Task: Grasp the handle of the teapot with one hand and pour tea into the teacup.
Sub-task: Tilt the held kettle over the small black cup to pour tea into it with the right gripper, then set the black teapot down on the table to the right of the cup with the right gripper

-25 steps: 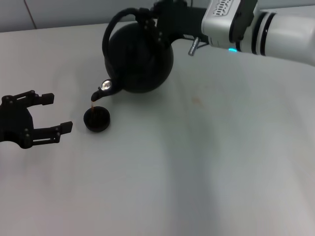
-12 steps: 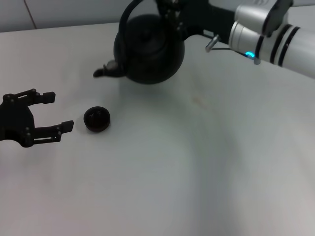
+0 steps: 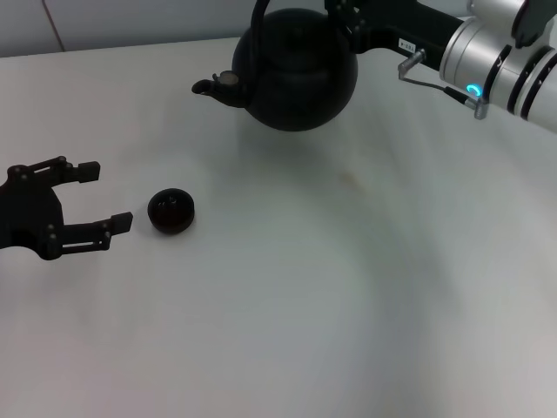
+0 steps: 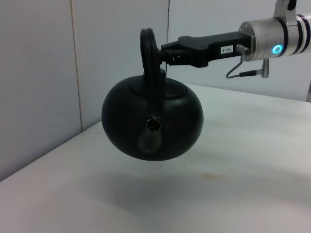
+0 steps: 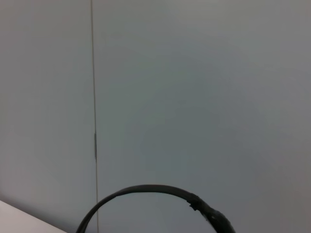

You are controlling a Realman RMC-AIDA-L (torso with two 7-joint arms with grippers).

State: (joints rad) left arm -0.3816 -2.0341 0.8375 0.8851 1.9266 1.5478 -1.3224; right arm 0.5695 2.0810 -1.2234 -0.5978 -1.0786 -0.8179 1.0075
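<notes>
The round black teapot (image 3: pixel 296 74) hangs level in the air at the far middle of the table, its spout (image 3: pixel 213 85) pointing to my left. My right gripper (image 3: pixel 341 12) is shut on the handle (image 3: pixel 258 19) at its top. The left wrist view shows the teapot (image 4: pixel 170 121) from the spout side, with the handle (image 4: pixel 150 53) held by the right gripper (image 4: pixel 167 52). The handle's arc (image 5: pixel 146 189) also shows in the right wrist view. The small black teacup (image 3: pixel 171 211) stands on the table, well in front and left of the teapot. My left gripper (image 3: pixel 103 197) is open and empty just left of the teacup.
The white table (image 3: pixel 348 305) stretches from the front to the right side. A faint brown stain (image 3: pixel 350 179) lies on it right of the middle. A grey wall (image 4: pixel 43 73) stands behind the table's far edge.
The teapot was tilted with tea running into the teacup. It has since been levelled, lifted, and carried right and back away from the cup. The left arm has not moved.
</notes>
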